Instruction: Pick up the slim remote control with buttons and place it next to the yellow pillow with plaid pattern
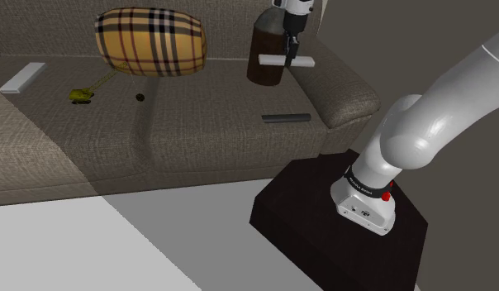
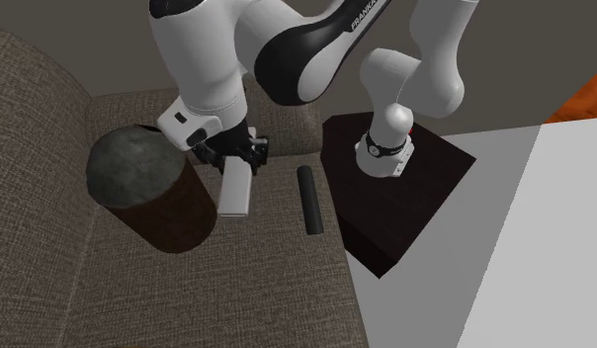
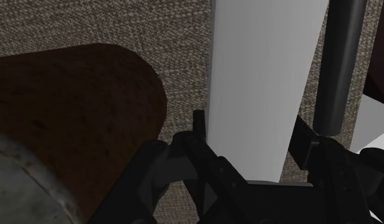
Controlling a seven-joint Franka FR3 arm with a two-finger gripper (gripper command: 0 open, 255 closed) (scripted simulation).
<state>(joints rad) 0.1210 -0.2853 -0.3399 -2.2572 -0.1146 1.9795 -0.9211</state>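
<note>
A brown, coarse-woven fabric sofa spans the shoulder view, with the glossy white arm rising from its dark box stand. On the seat, a dark brown cylindrical bolster with a mottled grey end stands well apart from the rounded yellow plaid pillow. The black fingers clasp a plain pale grey, flat, slim remote control across its width, just beside the bolster and apparently off the seat. A slim dark bar lies on the cushion nearby.
</note>
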